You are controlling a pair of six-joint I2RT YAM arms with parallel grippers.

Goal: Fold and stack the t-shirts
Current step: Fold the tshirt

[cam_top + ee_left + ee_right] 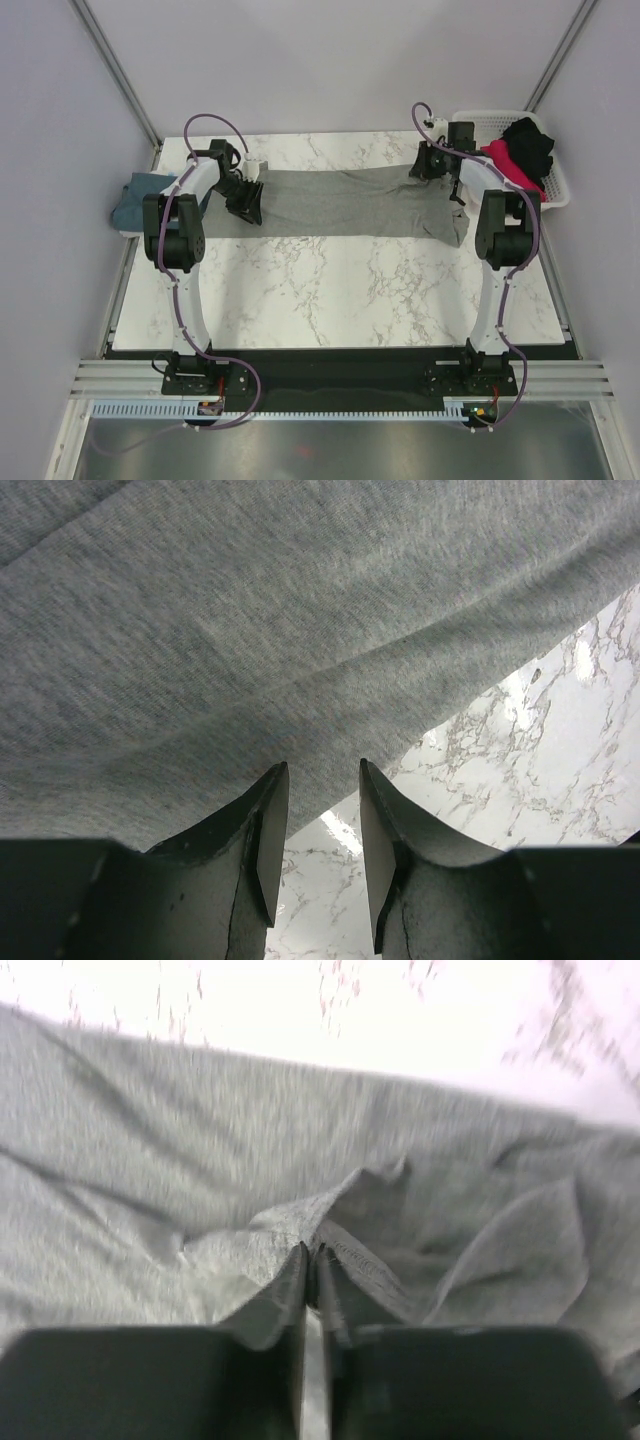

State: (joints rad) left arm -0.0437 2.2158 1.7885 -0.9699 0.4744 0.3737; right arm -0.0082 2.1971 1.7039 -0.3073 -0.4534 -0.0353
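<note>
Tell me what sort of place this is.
Probably a robot test cell: plain panel walls enclose a marble-look table, two robot arms are bolted to a rail at its near edge, and a grey t-shirt lies spread near a laundry basket.

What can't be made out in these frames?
Teal shirt: top view, partly behind the left arm.
Pink shirt and black shirt in the basket: top view, piled together, partly behind the right arm.
Grey shirt: right wrist view is blurred, so the folds at the right hand are unclear.
Left hand: left wrist view does not show whether it touches the grey shirt.
</note>
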